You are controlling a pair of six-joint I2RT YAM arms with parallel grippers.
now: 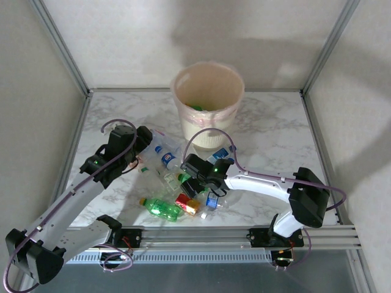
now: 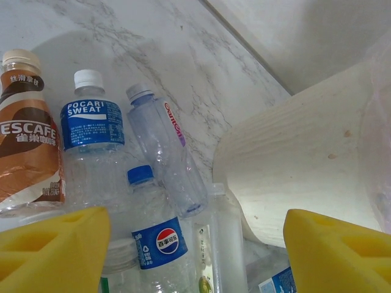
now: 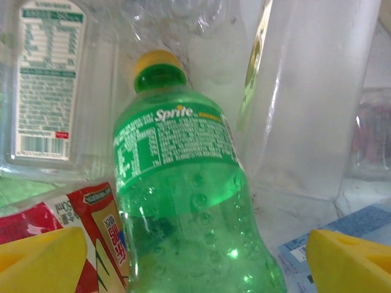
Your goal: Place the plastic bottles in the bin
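Note:
Plastic bottles lie in a heap on the marble table in front of the cream bin [image 1: 208, 104], which has green bottles inside. My left gripper [image 2: 195, 256] stands open over a Pepsi bottle [image 2: 156, 241] and a clear bottle [image 2: 223, 244], touching neither, with the bin wall [image 2: 299, 165] just to the right. My right gripper [image 3: 195, 265] is open around a green Sprite bottle [image 3: 183, 201], its yellow fingers [image 3: 351, 262] clear of both sides. In the top view the left gripper [image 1: 145, 154] and right gripper [image 1: 193, 180] flank the heap.
A Pocari Sweat bottle [image 2: 91, 131], a Nescafe bottle [image 2: 24, 140] and a bluish clear bottle [image 2: 168, 152] lie beyond the left fingers. A red-and-gold drink carton [image 1: 188, 203] and a green bottle [image 1: 160, 207] lie near the front rail [image 1: 201, 235]. Frame posts stand at the back corners.

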